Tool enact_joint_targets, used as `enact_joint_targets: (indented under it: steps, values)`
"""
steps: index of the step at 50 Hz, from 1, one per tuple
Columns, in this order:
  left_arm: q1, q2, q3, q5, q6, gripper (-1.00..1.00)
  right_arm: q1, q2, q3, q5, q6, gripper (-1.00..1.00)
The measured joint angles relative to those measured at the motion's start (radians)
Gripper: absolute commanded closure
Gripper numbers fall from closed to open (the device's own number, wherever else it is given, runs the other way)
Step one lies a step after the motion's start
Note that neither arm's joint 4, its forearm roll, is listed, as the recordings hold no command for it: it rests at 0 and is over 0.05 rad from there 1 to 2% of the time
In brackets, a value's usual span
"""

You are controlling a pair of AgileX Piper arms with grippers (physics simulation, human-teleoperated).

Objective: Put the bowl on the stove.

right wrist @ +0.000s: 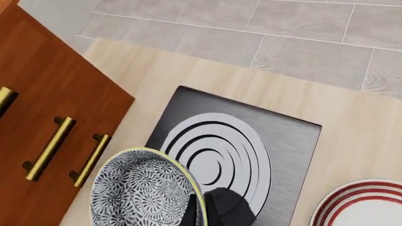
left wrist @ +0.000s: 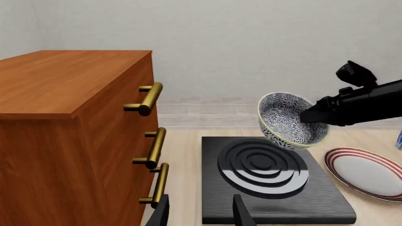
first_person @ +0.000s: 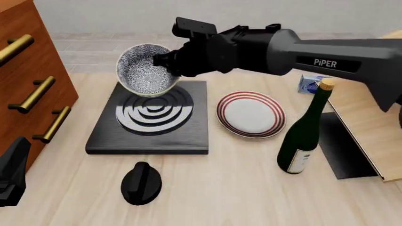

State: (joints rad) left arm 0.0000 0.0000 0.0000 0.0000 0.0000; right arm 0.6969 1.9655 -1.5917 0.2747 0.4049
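Bowl [first_person: 146, 69] tilted, rim pinched in right tool [first_person: 164, 61], above stove [first_person: 150, 120].

The right gripper [first_person: 164, 61] holds the bowl [first_person: 146, 69] by its rim, tilted, above the far part of the stove [first_person: 150, 118], while the plate [first_person: 251, 114] (white with red rings) lies just beside the stove, near the green bottle [first_person: 306, 130].

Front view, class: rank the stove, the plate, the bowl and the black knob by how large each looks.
1. Stove, clearly largest.
2. Plate.
3. Bowl, close to the plate; it is held tilted by the right gripper, so this rank is unsure.
4. Knob, smallest.
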Motion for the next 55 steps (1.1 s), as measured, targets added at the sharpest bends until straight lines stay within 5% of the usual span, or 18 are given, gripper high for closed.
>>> enact_joint_targets:
  steps: [55]
  values:
    - [0.000,0.000,0.000,0.000,0.000,-1.00,-0.023,0.191,-0.108,-0.028,0.038,1.00]
